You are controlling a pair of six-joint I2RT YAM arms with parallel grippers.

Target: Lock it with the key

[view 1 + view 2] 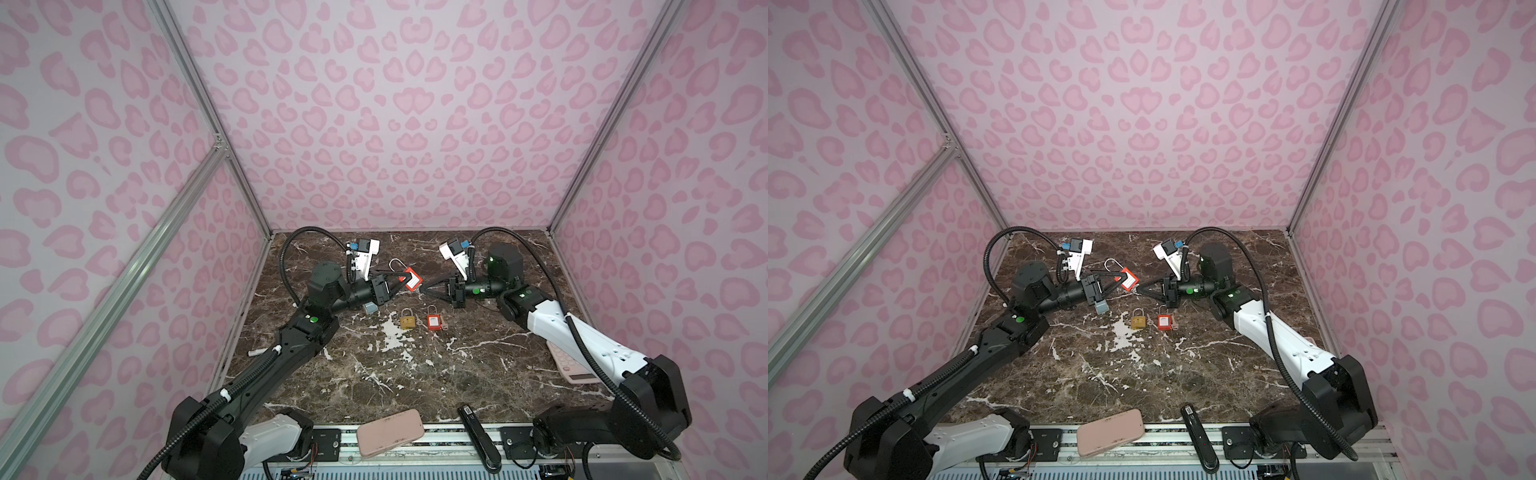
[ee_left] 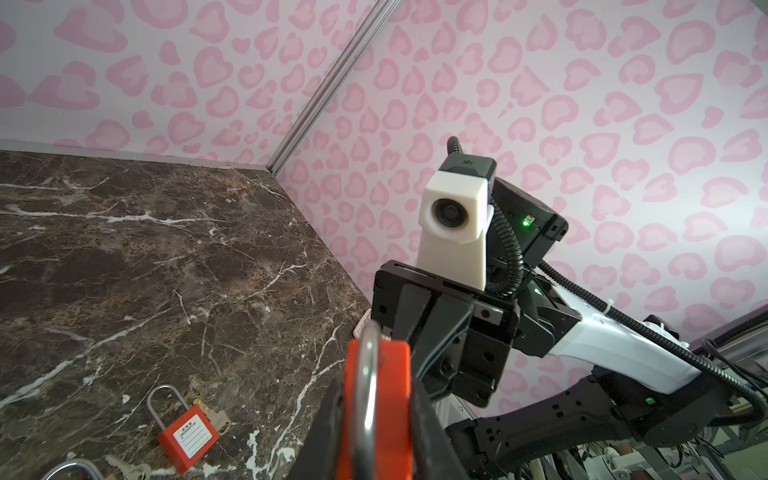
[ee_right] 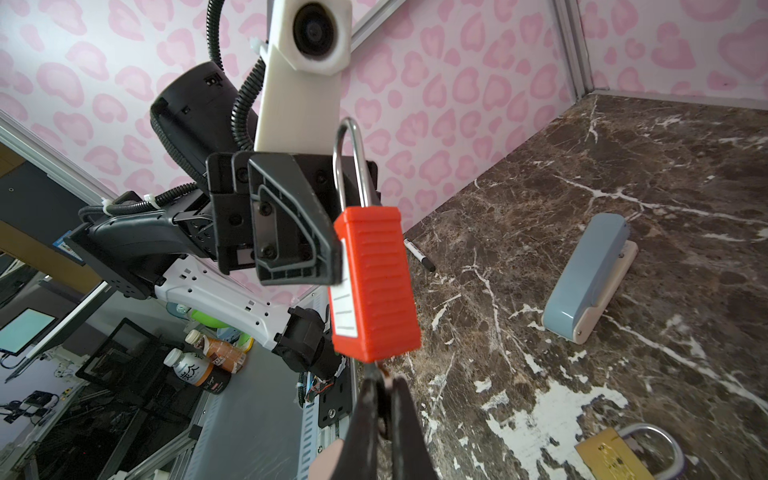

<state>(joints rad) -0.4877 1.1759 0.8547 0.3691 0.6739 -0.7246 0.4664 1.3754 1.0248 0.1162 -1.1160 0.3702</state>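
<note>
Red padlock (image 1: 412, 281) (image 3: 374, 286): held up off the table (image 1: 374, 374), over its far middle in both top views. The left gripper (image 1: 402, 279) is clamped across the body.

Long axis, in a top view: shackle (image 1: 397, 266) toward 10 o'clock, bottom end toward 4 o'clock.

Right gripper (image 1: 426, 289): sits at 4 o'clock from the padlock, tips just off its bottom end, so roughly on that axis. Its fingers are pinched together on a small brownish piece, seen in the right wrist view; I take this for the key (image 3: 385, 376). Whether the blade is in the slot I cannot tell, as the meeting point is too dark.

Judgement:
- The right arm is the nearer one and the one to act.
- The coming move is a short push toward 10 o'clock, then a twist about the same line.
- Any tilt off the axis would likely bind.
- The shackle looks seated, because both legs go into the body in the right wrist view.

Room:
- There is open air all round the pair.
- On the table at 6 o'clock lie a brass padlock (image 1: 407, 319) and a second red padlock (image 1: 433, 322), near but lower.
- A blue-grey punch (image 1: 371, 308) lies at 8 o'clock, below the left gripper.
- None of these lies on the axis.
</note>
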